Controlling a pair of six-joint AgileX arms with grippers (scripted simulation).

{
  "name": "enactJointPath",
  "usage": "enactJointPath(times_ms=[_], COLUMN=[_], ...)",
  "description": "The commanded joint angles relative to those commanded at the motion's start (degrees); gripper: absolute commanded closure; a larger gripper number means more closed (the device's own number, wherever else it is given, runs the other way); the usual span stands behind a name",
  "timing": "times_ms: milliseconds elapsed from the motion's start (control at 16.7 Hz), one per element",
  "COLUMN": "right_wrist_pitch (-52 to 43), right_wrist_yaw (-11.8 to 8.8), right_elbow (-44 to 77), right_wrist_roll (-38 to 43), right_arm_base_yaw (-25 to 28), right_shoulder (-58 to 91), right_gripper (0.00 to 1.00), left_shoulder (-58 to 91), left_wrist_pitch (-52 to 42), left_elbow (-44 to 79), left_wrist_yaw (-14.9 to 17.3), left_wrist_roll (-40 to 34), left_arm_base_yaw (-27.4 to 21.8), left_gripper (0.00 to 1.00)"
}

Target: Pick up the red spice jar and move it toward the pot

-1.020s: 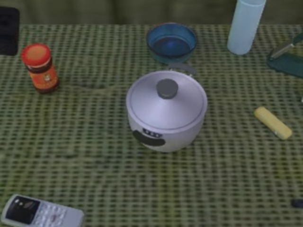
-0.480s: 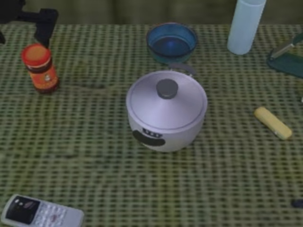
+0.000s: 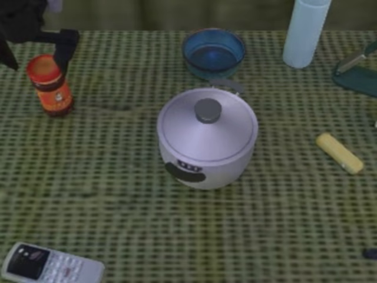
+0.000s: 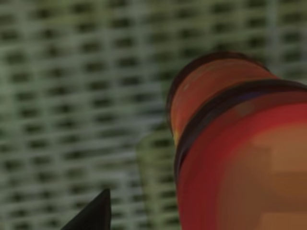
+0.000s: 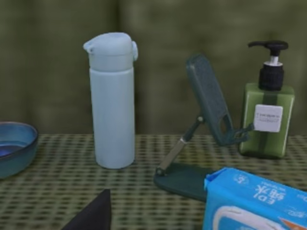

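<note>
While the left gripper (image 3: 36,48) hangs over the red spice jar (image 3: 49,84) at the table's far left, fingers spread astride its lid, well apart from the pot (image 3: 207,137), the left wrist view fills with the jar.

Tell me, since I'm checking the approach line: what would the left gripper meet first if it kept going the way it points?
Most likely the red spice jar, which fills the left wrist view just ahead of the left gripper; depth is unclear.
</note>
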Motion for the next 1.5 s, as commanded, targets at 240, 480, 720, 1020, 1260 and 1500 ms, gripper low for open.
enactJointPath(times_ms=[240,480,720,1020,1260,1500], right_wrist_pitch=[0.0,0.0,0.0,0.0,0.0,0.0], right_wrist_yaw=[0.0,0.0,0.0,0.0,0.0,0.0], right_elbow=[0.0,0.0,0.0,0.0,0.0,0.0], right_wrist_roll=[0.0,0.0,0.0,0.0,0.0,0.0], right_arm_base_yaw=[0.0,0.0,0.0,0.0,0.0,0.0], right_shoulder=[0.0,0.0,0.0,0.0,0.0,0.0], right_gripper=[0.0,0.0,0.0,0.0,0.0,0.0], left_shoulder=[0.6,0.5,0.1,0.0,0.0,0.0], left_wrist_pitch=[-0.2,0.9,8.5,11.7,11.7,11.7], left_elbow=[0.8,-0.4,-8.5,-11.7,-11.7,-11.7], left_wrist_yaw=[0.0,-0.1,-0.1,-0.1,-0.1,-0.1], left_wrist_roll=[0.0,-0.2,-0.1,-0.1,-0.1,-0.1], left_arm_base_yaw=[0.1,-0.1,0.0,0.0,0.0,0.0], left_gripper=[0.0,0.0,0.0,0.0,0.23,0.53])
